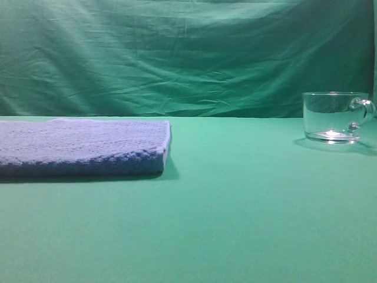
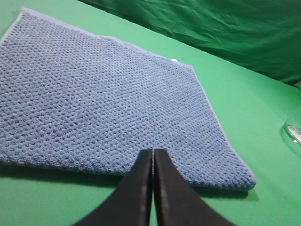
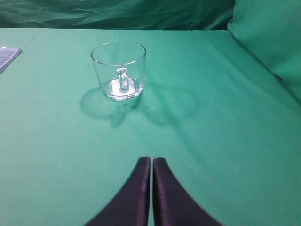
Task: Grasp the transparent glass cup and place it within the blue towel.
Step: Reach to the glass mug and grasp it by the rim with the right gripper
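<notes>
The transparent glass cup (image 1: 334, 116) stands upright at the far right of the green table, its handle pointing right. In the right wrist view the cup (image 3: 118, 70) sits well ahead and a little left of my right gripper (image 3: 151, 160), which is shut and holds nothing. The blue towel (image 1: 82, 146) lies flat on the left side. My left gripper (image 2: 153, 151) is shut and empty, its tips over the towel's (image 2: 103, 99) near edge. The cup's base (image 2: 294, 133) just shows at the right edge of the left wrist view. Neither gripper appears in the exterior view.
A green cloth covers the table (image 1: 235, 224) and hangs as a backdrop (image 1: 177, 53) behind it. A fold of green cloth (image 3: 273, 42) rises at the right side in the right wrist view.
</notes>
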